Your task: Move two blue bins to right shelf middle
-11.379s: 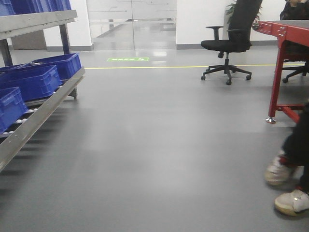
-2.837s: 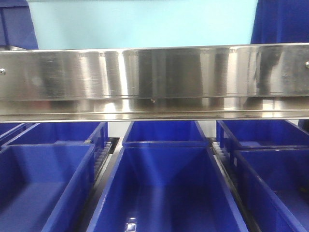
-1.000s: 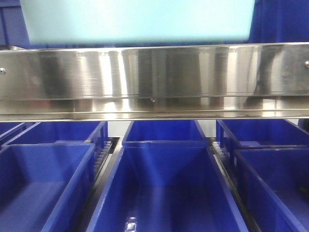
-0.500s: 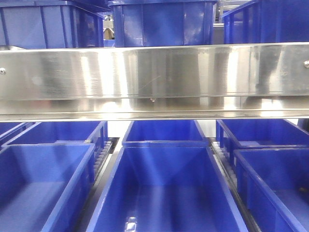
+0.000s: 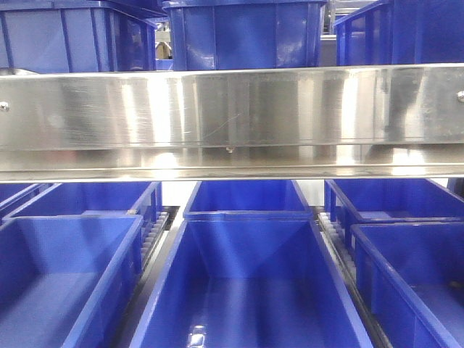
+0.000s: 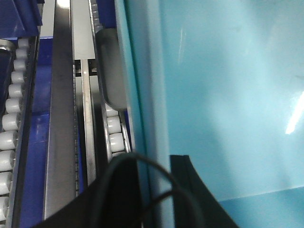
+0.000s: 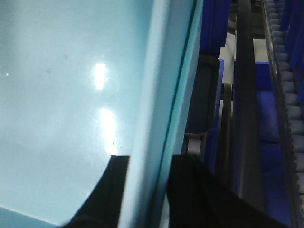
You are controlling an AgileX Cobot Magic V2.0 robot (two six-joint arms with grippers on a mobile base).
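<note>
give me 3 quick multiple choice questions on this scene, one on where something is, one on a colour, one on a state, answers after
1. In the front view, where do the dark blue bins sit relative to the steel rail?
A. only above it
B. only below it
C. above and below it

2. What colour is the bin filling the right wrist view?
A. red
B. pale sky blue
C. green

3. How does the right end effector stand?
A. open in free air
B. shut on a roller
C. shut on that bin's rim

Answers:
1 C, dark bins show both over and under the rail.
2 B, its smooth wall is light blue.
3 C, a black finger lies against each side of the rim.
</note>
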